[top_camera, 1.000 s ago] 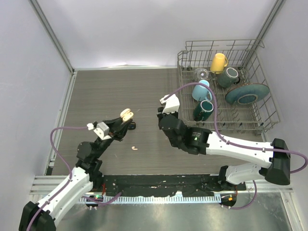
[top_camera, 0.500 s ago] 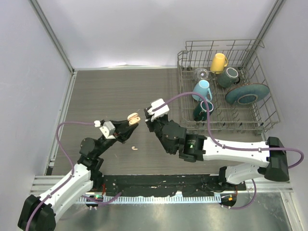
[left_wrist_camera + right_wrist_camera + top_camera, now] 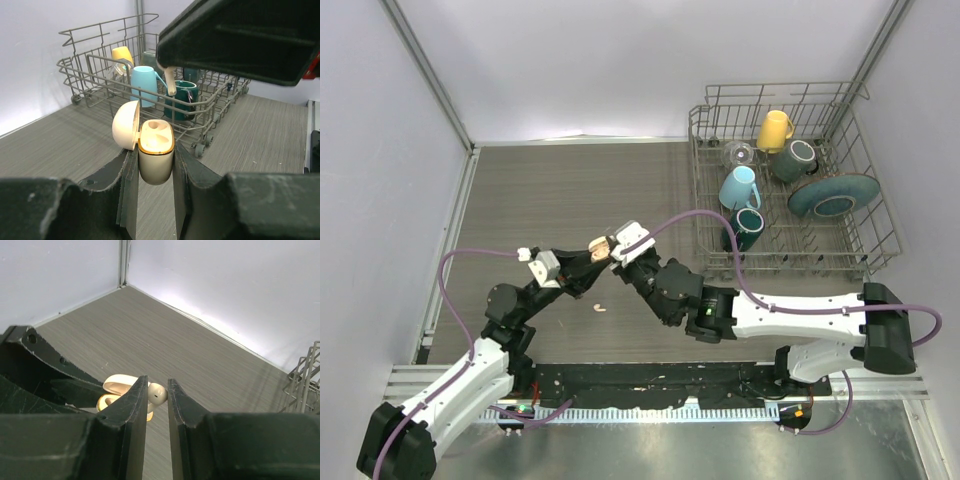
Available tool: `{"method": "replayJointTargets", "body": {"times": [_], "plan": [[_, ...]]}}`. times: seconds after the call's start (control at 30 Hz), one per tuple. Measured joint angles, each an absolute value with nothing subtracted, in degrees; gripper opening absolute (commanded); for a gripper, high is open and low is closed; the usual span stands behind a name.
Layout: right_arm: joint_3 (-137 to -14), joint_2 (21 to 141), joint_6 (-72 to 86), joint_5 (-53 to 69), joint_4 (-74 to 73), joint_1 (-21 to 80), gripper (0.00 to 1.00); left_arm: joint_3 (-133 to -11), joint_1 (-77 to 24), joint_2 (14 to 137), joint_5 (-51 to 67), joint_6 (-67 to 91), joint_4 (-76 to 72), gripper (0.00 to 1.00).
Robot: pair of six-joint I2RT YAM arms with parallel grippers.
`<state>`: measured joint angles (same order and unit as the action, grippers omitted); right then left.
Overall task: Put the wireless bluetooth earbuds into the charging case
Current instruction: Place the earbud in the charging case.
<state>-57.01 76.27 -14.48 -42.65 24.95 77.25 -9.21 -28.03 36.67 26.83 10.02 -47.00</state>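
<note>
- Charging case: cream, lid hinged open toward the left of the left wrist view. Its 2 sockets face up and both appear vacant. It is held off the table at lower centre of that view.
- Left gripper: clamped on the Charging case body, 1 finger on each flank.
- Earbud 1: cream, pinched in the right gripper, head showing between the fingers. In the left wrist view its stem hangs roughly upright, tip down.
- Key relation: Earbud 1 sits above and slightly right of the case mouth in the left wrist view, not touching it. Its long axis looks near-parallel to the sockets, so the coming move is judged a short descent with a small sideways correction.
- Earbud 2: loose on the table, just below both grippers in the top view.
</note>
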Motion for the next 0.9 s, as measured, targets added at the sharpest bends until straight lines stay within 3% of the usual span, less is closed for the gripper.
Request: {"method": "replayJointTargets", "body": {"times": [0.9], "plan": [[-54.5,81.0,-25.2,-42.8,32.1,78.7,0.01,-9.2,-28.0,36.1,28.1,10.1,-47.3,0.0]]}}
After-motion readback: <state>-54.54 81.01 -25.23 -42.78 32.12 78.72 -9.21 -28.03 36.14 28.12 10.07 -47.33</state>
